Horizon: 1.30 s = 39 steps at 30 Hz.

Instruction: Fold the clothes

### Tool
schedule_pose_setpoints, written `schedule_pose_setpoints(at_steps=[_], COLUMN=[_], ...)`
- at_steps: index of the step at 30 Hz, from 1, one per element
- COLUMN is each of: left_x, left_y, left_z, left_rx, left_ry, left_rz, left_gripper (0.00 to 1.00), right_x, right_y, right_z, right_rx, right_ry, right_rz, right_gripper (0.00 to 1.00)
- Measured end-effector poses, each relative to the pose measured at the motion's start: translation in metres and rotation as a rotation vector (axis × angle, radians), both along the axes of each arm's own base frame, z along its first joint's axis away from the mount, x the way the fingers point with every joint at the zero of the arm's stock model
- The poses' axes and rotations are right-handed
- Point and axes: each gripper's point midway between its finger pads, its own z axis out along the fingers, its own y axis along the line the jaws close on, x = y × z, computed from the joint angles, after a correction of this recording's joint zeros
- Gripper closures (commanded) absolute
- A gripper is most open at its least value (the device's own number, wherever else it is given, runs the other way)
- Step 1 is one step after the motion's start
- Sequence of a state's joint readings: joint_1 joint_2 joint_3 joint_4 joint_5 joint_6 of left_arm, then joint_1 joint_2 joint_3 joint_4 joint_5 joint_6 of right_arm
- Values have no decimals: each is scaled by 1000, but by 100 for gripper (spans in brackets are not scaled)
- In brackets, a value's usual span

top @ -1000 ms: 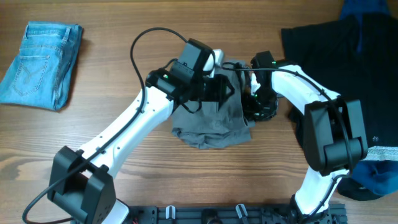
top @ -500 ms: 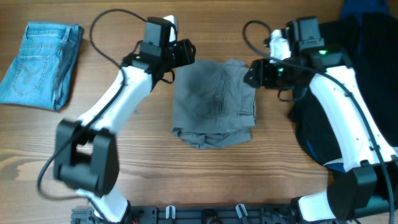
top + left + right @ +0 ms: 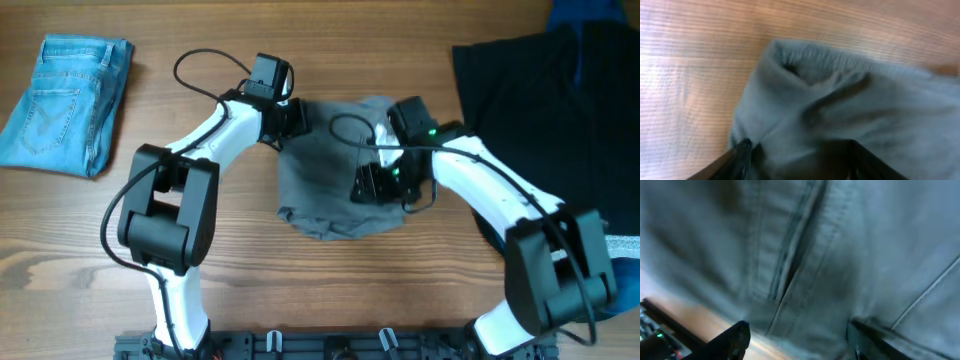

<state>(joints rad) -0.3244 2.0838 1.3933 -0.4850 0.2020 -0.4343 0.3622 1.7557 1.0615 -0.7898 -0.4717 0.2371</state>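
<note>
Clothes lie spread over the wooden worktop [image 3: 60, 250], and the grey garment [image 3: 330, 170] folded into a rough rectangle at its middle serves as the landmark. Right of the grey garment, a large black garment [image 3: 520, 90] covers the worktop's far right side, with a blue cloth [image 3: 590, 12] just beyond its top edge. Far left of the grey garment sits a folded pair of blue jeans [image 3: 70, 100], a back pocket facing up.

The left pincer [image 3: 287, 115] is at the grey garment's upper left corner. Its wrist view shows the fingers spread apart, released, with a rumpled hem ahead of them. The right pincer [image 3: 372, 182] hangs over the grey garment's right half, also released, with a stitched seam [image 3: 790, 255] running ahead of its parted fingers.
</note>
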Motion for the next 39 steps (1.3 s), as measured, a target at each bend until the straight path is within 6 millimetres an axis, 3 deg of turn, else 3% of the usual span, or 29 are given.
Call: schedule_pose_setpoints(at_steps=[2, 4, 8, 10, 12, 16, 19, 21, 23, 26, 29, 31, 33, 36, 39], left_x=[-19, -45, -110, -134, -153, -170, -161, -135, -104, -44, -14, -6, -4, -13, -38], left_y=[6, 15, 35, 39, 37, 31, 26, 18, 13, 3, -2, -3, -4, -3, -4], left_z=[-3, -4, -10, -11, -10, -5, 3, 27, 55, 104, 123, 120, 104, 59, 19], left_rx=[30, 67, 146, 151, 131, 84, 51, 5, -24, -75, -96, -93, -82, -57, -57], left_ry=[87, 194, 459, 566, 655, 729, 669, 502, 302, -37, -182, -202, -175, -55, 116], left_rz=[-4, -8, -8, -11, -12, -13, -18, -31, -39, -32, -24, -20, -18, -23, -39], left_gripper=[35, 42, 46, 48, 50, 50, 49, 32, 23, 23, 25, 25, 25, 29, 36], right_x=[-12, -17, -5, 18, 59, 108, 123, 136, 141, 132, 109, 88, 74, 58, 39], right_y=[-5, -11, -20, -29, -46, -93, -105, -104, -101, -86, -72, -65, -61, -58, -60], right_z=[-14, -22, -27, -28, -26, -17, -2, 17, 34, 66, 82, 79, 73, 59, 38], right_rx=[-18, -51, -111, -146, -198, -336, -394, -407, -394, -293, -195, -152, -126, -106, -111], right_ry=[40, 57, 12, -83, -243, -416, -466, -501, -515, -522, -464, -368, -301, -238, -170], right_rz=[-8, -29, -79, -116, -184, -259, -237, -216, -210, -195, -175, -171, -165, -163, -165], right_gripper=[33, 30, 30, 31, 32, 32, 32, 31, 30, 27, 27, 27, 28, 28, 28])
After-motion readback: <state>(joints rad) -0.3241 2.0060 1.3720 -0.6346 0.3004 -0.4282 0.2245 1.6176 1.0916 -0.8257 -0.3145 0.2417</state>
